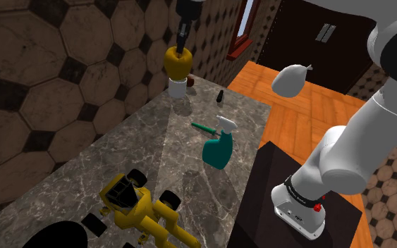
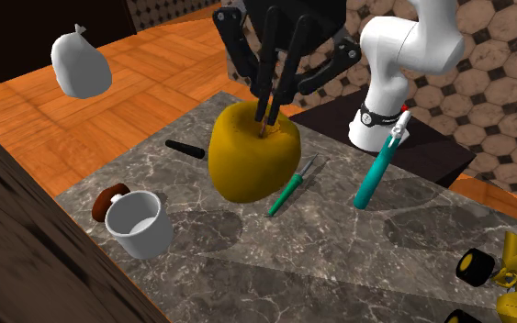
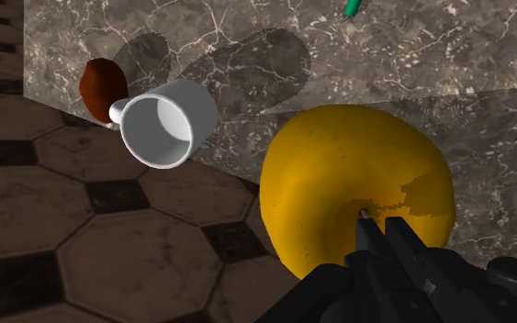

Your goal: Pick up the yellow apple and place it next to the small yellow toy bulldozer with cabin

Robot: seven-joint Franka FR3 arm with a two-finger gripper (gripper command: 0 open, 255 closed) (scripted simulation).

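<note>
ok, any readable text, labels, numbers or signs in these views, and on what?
None readable.
Marks on the arm's base band: too small to read.
No lettering visible on the yellow apple, white cup, teal spray bottle or yellow toy bulldozer.

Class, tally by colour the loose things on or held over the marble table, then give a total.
Yellow: 2 (apple, toy bulldozer)
White: 1 (cup)
Teal or green: 2 (spray bottle, thin tool)
Brown: 1 (small lump)
Black: 1 (small stick)
Total: 7
The dark shape at the table's corner is unclear, so not counted.
</note>
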